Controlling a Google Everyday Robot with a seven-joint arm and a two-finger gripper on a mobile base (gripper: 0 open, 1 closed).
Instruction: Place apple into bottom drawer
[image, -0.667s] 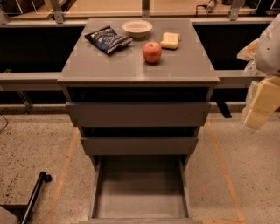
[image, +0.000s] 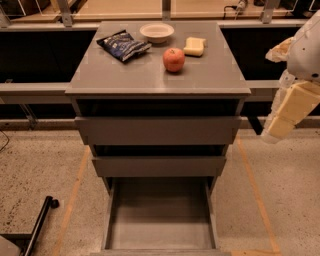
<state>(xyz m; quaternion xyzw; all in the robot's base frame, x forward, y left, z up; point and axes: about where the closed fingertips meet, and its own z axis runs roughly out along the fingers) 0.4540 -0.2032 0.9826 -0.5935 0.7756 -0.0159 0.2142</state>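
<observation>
On top of the grey cabinet (image: 150, 80), the apple (image: 173, 59) stands a little to the right of the middle, red-orange with a paler patch, and nothing touches it. Behind it, near the back edge, there is a white bowl (image: 156, 32). Just to the right of the apple and slightly behind it lies a pale yellow sponge (image: 194, 46), close to the apple but apart from it. To the left of the apple lies a dark blue snack bag (image: 123, 45), crumpled and turned at an angle. Below the top, the top drawer (image: 157, 131) and the middle drawer (image: 159, 166) show their flat grey fronts. The bottom drawer (image: 160, 220) is pulled far out toward the camera, and I see its flat grey floor and its side walls. My gripper (image: 279, 126) hangs at the right side of the view, beside the cabinet and well apart from the apple, higher than the cabinet top, and it points downward. It is open, and I see nothing in it. My arm (image: 306, 45) goes up from it to the right edge. The speckled floor (image: 40, 165) has orange tape lines (image: 257, 192), and a black bar (image: 39, 224) lies at the lower left.
</observation>
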